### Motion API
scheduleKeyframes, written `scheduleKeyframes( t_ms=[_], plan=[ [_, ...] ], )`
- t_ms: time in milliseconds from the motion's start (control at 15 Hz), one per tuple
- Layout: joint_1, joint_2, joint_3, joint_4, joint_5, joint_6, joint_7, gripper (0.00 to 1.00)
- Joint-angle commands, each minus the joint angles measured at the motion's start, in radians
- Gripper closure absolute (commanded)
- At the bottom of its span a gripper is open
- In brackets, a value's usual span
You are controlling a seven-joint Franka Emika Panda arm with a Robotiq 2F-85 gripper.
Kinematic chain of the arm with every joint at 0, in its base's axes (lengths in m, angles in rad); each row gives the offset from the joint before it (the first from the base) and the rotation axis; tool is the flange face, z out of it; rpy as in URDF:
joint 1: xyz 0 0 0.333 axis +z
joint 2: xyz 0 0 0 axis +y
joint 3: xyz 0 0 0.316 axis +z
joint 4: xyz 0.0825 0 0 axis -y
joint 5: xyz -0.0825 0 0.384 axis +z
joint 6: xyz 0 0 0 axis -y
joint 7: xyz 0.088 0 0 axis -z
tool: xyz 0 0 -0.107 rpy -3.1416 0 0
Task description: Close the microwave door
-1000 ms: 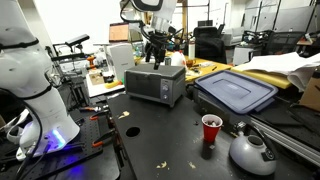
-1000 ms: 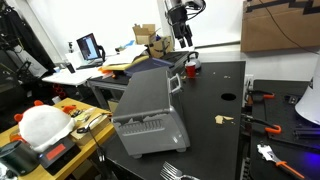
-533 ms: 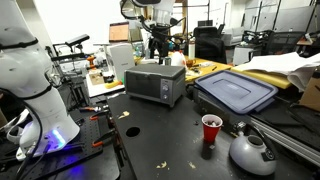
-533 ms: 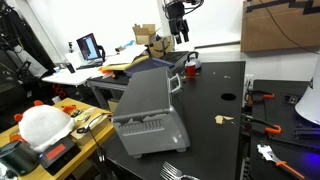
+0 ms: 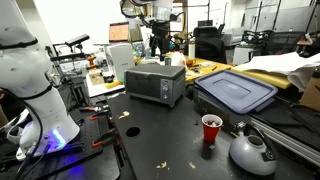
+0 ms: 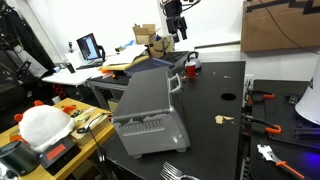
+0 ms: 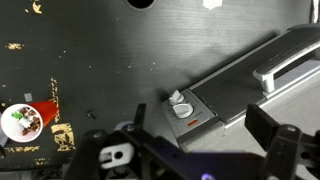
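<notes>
In an exterior view: microwave spotted mid-table, far side of red cup, left of blue bin lid. Microwave door seen upright, flush with front, so judged shut.

Gripper hung above oven top, nothing touched.

In an exterior view: microwave viewed from side, door handle visible. Gripper parked high over far end.

Wrist view: fingers spread apart, nothing held. Door handle and knob seen below.

Job judged basically done, only retreat left.
</notes>
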Motion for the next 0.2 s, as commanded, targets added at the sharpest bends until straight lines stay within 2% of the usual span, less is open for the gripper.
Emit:
scheduleKeyframes(
  t_ms=[0,133],
  plan=[
    [0.006,0.001,-0.007,0.001,0.0,-0.002,0.0,0.0],
    [0.006,0.002,-0.008,0.001,0.0,-0.002,0.0,0.0]
  ],
)
